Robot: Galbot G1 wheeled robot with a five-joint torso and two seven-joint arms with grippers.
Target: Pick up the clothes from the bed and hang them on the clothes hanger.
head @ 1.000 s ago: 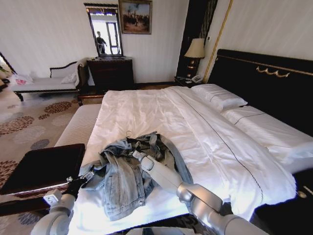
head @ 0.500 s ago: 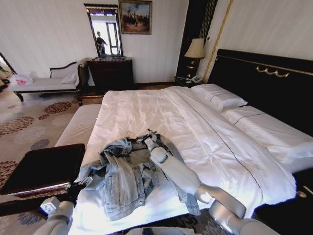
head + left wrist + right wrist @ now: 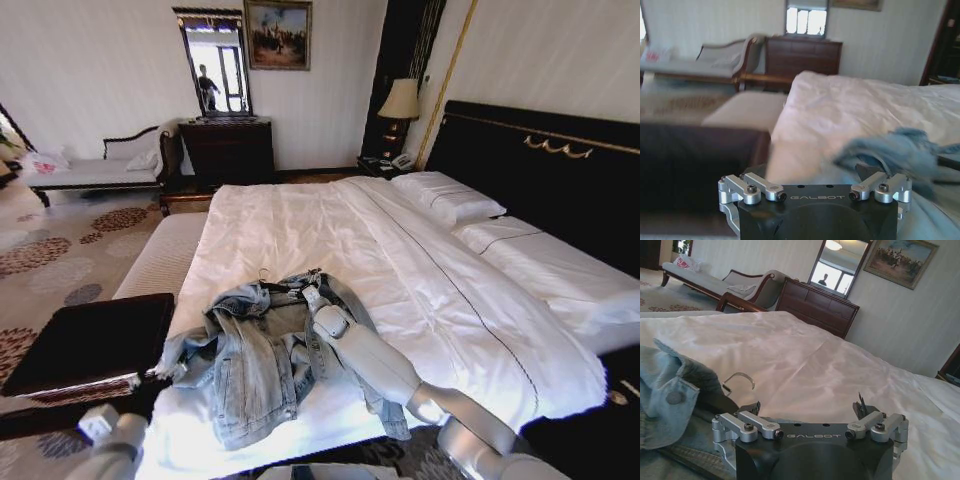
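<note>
A faded denim jacket, the clothes (image 3: 262, 352), lies crumpled on the near part of the bed (image 3: 330, 225), on the white sheet. The silver hook of the clothes hanger (image 3: 263, 272) pokes out at its collar; the right wrist view shows the hook (image 3: 738, 379) beside the denim (image 3: 665, 400). My right gripper (image 3: 308, 292) rests over the collar with its jaws spread wide (image 3: 808, 407) and nothing between them. My left gripper (image 3: 810, 175) hangs open off the bed's near left corner, a short way from a jacket sleeve (image 3: 900, 150).
A dark bench (image 3: 85, 340) stands close at the bed's left, with a cream padded bench (image 3: 160, 255) beyond it. The black headboard (image 3: 540, 170) and pillows (image 3: 445, 195) fill the right. A dresser (image 3: 228, 148) and chaise (image 3: 95, 170) line the far wall.
My right arm has reached farther over the jacket to its collar. My left arm has hardly moved, still near the jacket's sleeve.
</note>
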